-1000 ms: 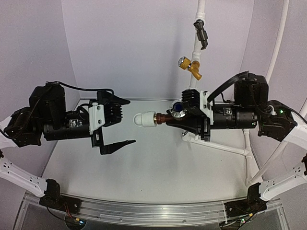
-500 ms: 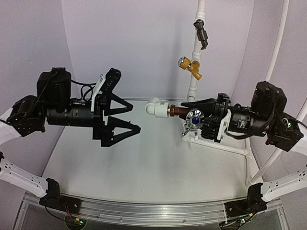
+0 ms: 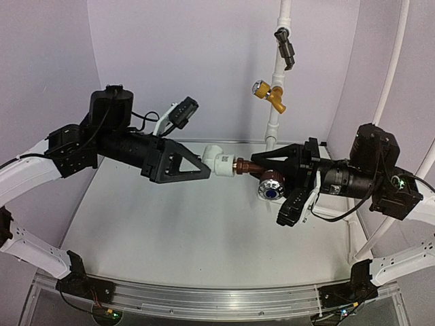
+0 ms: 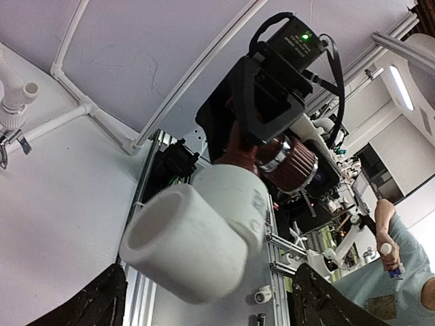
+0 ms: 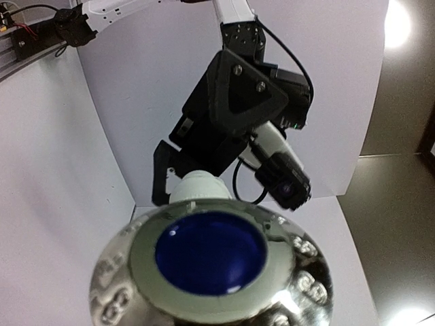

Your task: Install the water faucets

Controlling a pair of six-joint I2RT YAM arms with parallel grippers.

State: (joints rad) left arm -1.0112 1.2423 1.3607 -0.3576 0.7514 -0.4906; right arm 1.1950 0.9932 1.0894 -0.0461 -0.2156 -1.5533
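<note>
The water faucet (image 3: 262,175) hangs above the table, a reddish-brown tap with a copper stem screwed into a white elbow fitting (image 3: 219,161). My right gripper (image 3: 266,191) is shut on the tap body, and the blue-centred knob (image 5: 211,261) fills the right wrist view. The left gripper (image 3: 207,170) has come in from the left. It is open, with one finger on each side of the elbow (image 4: 194,241) and a gap showing at both. Its black fingers (image 4: 95,302) sit at the bottom corners of the left wrist view.
An upright white pipe at the back carries a yellow-brass valve (image 3: 270,94) and a dark valve (image 3: 287,49). A white pipe frame (image 3: 329,212) lies on the table under my right arm. Curved white tubes (image 3: 393,68) run along the right wall. An aluminium rail (image 3: 204,299) edges the front.
My left arm swung up and right until its jaws straddle the white elbow, and they have narrowed somewhat. My right gripper turned the faucet, so the knob now faces down and forward.
</note>
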